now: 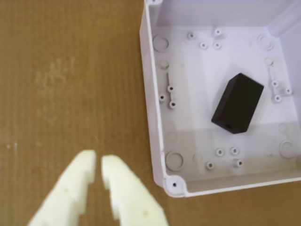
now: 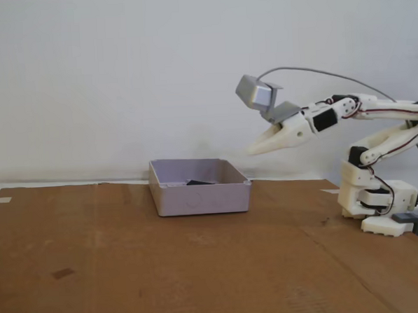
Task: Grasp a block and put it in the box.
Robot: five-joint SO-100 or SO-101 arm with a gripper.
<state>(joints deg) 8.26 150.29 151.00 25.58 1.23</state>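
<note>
One block lies inside the box, whose right side is cut off in the wrist view. Gripper nearly closed, empty.

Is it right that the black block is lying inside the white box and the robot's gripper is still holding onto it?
Not quite. The black block does lie inside the white box, but the gripper holds nothing: the wrist view shows its fingers nearly together and empty over the cardboard, outside the box.
</note>
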